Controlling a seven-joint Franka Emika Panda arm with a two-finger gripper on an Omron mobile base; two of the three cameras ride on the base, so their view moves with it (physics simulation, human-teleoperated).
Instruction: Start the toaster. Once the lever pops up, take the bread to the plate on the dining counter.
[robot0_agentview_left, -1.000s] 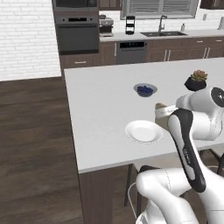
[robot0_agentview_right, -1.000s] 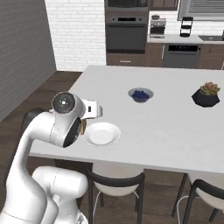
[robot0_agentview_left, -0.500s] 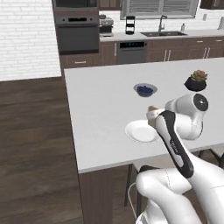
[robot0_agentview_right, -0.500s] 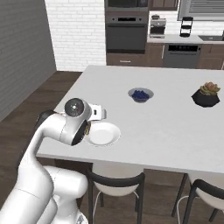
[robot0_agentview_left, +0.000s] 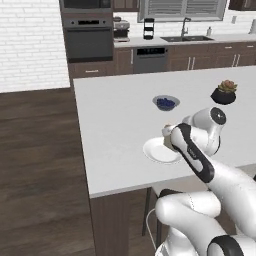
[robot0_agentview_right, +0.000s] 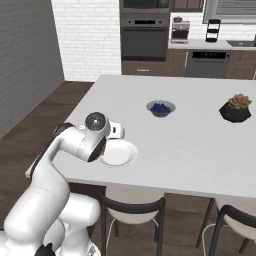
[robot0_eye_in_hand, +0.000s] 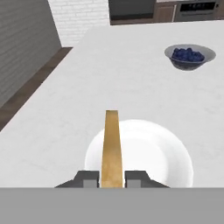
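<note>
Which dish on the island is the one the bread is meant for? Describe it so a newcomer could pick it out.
On the white dining counter, look near the front edge by the robot. The plate there is plain, white and flat, unlike the small bowl of blue berries farther back.

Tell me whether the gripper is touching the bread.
Touching. In the hand view the bread stands edge-on, clamped between the gripper's two dark fingertips, above the plate.

The tabletop (robot0_eye_in_hand: 65, 87) looks smooth, matt white stone on a dark wood base. The plate (robot0_eye_in_hand: 170, 153) is glossy white. The bread (robot0_eye_in_hand: 111, 144) shows a dull tan crust.
</note>
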